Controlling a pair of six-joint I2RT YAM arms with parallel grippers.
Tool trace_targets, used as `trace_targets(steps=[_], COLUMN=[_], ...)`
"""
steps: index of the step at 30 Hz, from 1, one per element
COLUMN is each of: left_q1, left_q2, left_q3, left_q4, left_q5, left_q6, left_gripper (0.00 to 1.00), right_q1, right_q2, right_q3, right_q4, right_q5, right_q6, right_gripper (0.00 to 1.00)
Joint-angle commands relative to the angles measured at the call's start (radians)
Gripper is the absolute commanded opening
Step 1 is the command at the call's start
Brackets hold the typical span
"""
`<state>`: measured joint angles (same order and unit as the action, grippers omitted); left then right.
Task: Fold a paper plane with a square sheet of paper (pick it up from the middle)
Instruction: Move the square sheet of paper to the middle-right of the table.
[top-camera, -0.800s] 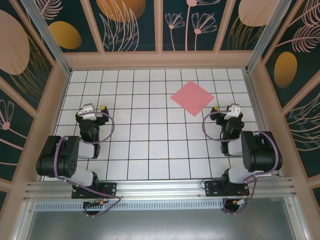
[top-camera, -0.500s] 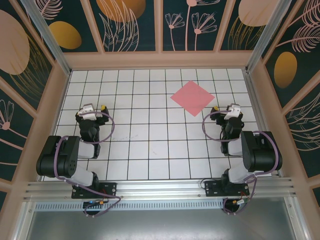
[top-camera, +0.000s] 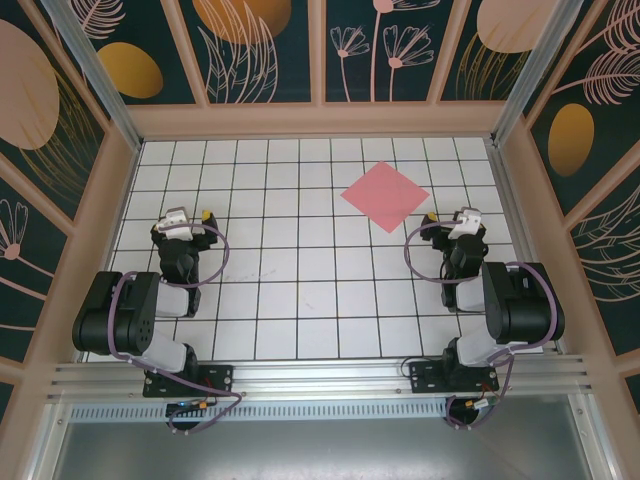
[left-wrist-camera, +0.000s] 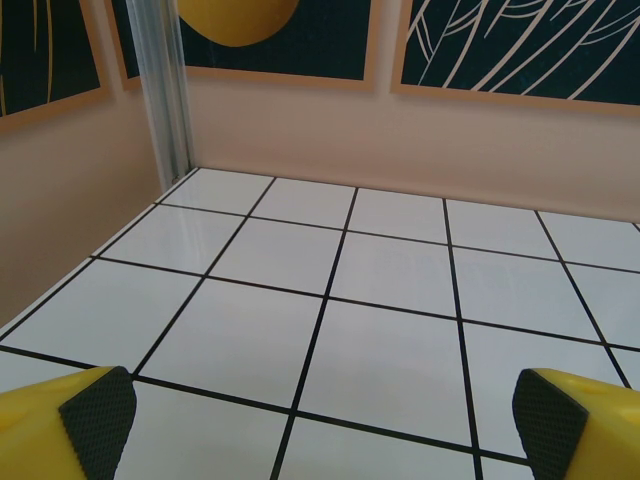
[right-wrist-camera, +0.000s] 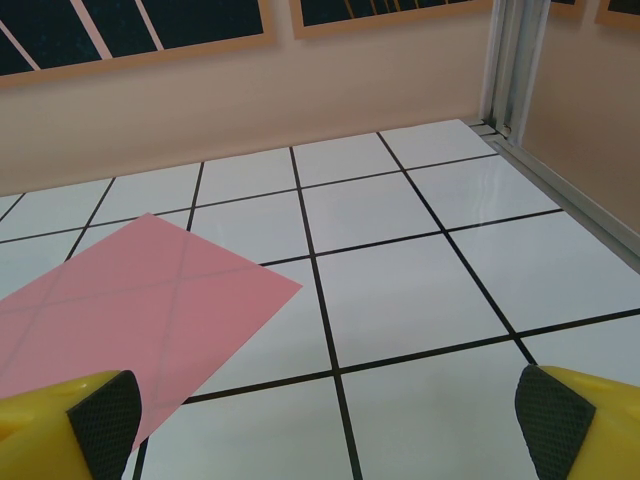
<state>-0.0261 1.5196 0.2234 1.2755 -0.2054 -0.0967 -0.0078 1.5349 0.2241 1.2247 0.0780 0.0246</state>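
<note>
Gridded tabletop (right-wrist-camera: 400, 290) holds the square sheet of paper (right-wrist-camera: 130, 300) just ahead-left of the wide-apart right pincer (right-wrist-camera: 325, 425).

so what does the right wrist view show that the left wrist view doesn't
Right wrist view: the square sheet of paper lying flat on the tiles at lower left, one corner pointing right, and the right corner post at upper right.
Left wrist view: the left corner post at upper left and a yellow shape on the wall panel.
Shared: the white gridded table, a peach back wall with dark panels, and yellow fingers with black pads spread wide at the bottom corners, so the left gripper and right gripper are both open.
</note>
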Motion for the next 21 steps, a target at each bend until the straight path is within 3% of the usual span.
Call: trace_targets(steps=[1,3,6,11,16,21], left_q1=[0.006,0.006,0.007,0.006,0.006,0.006], left_q2=[0.000,-0.033,-0.126,-0.243,-0.294,-0.271], left_q3=[-0.004,0.015,0.086,0.204,0.349,0.455], left_q4=[0.039,-0.021,-0.230,-0.512,-0.797,-0.919], left_q5=[0.013,0.004,-0.026,-0.089,-0.062,0.075], left_q6=[0.017,0.009,-0.004,-0.110,-0.268,-0.326], left_gripper=[0.98,0.99,0.99,0.99,0.99,0.99], right_q1=[-0.009,-0.003,0.032,0.046,0.052,0.087], right_q2=[0.002,-0.052,-0.191,-0.296,-0.143,0.111], right_q3=[-0.002,0.019,0.108,0.310,0.622,0.855], right_q4=[0.044,-0.031,-0.282,-0.642,-1.071,-1.234], right_q5=[-0.004,-0.025,0.016,0.051,0.033,-0.100], right_q6=[0.003,-0.014,-0.036,0.162,0.330,0.401], right_gripper=[0.99,0.99,0.99,0.99,0.99,0.99])
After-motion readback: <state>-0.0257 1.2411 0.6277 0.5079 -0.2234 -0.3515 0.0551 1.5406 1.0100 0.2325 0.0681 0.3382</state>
